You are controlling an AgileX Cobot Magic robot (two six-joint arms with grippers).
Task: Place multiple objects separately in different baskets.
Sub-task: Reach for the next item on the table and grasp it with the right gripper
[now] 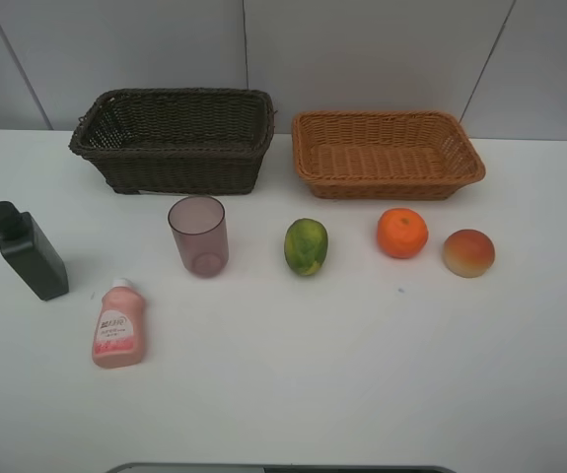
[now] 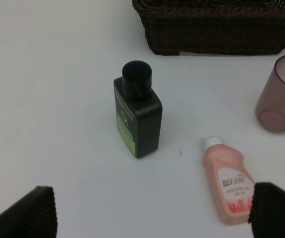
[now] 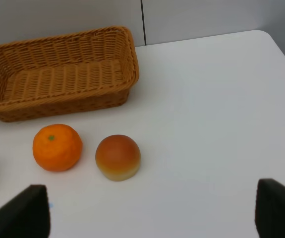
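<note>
— Where do the objects sit?
— All on the white worktop [image 1: 362, 374]. Dark bottle [image 1: 32, 254] and pink squeeze bottle [image 1: 118, 328] at left, mauve tumbler [image 1: 199, 236] and mango [image 1: 306, 246] mid-frame, orange [image 1: 402, 233] and bread bun at right.
— Baskets?
— Dark brown basket [image 1: 179, 172] upper left, orange-tan basket [image 1: 387, 184] upper right.
— Fingers?
— Left fingers [image 2: 28, 215] and right fingers [image 3: 26, 213] both spread wide, holding nothing.

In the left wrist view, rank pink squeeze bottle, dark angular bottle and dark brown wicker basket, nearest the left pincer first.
1. Pink squeeze bottle, lying right by the left pincer.
2. Dark angular bottle, upright, farther out.
3. Dark brown wicker basket, beyond both.
</note>
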